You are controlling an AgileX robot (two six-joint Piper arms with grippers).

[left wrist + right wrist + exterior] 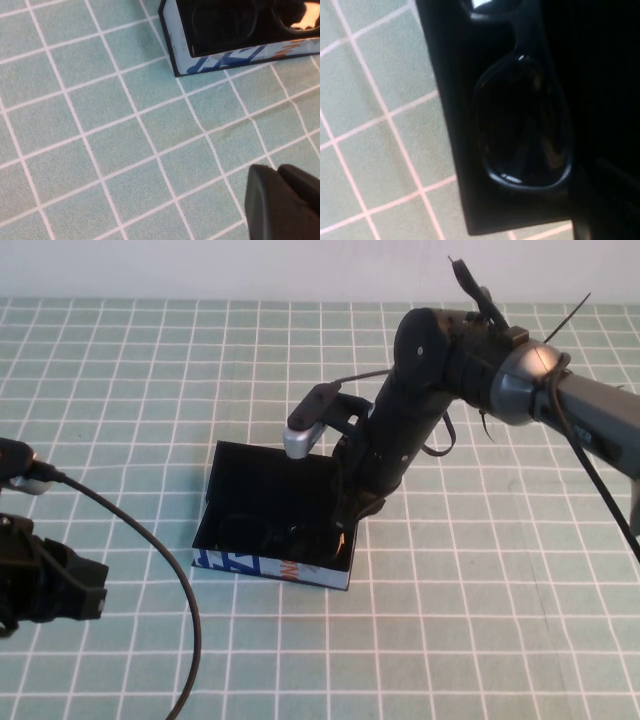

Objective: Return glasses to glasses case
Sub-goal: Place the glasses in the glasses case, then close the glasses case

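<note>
The glasses case [268, 567] stands open mid-table, its black lid raised at the back and its light-blue printed front facing me. The black glasses [290, 538] lie inside it. They show in the left wrist view [225, 20] and, close up, in the right wrist view [522, 125], inside the case's black wall [452, 150]. My right gripper [352, 522] reaches down into the right end of the case, right by the glasses. My left gripper [88, 592] hovers well above the table's left edge, shut and empty; it also shows in the left wrist view [282, 200], a little short of the case [240, 55].
The table is covered by a green cloth with a white grid [450, 640]. A black cable [180, 580] loops from the left arm across the front left. The right arm [420, 390] leans over the case from the back right.
</note>
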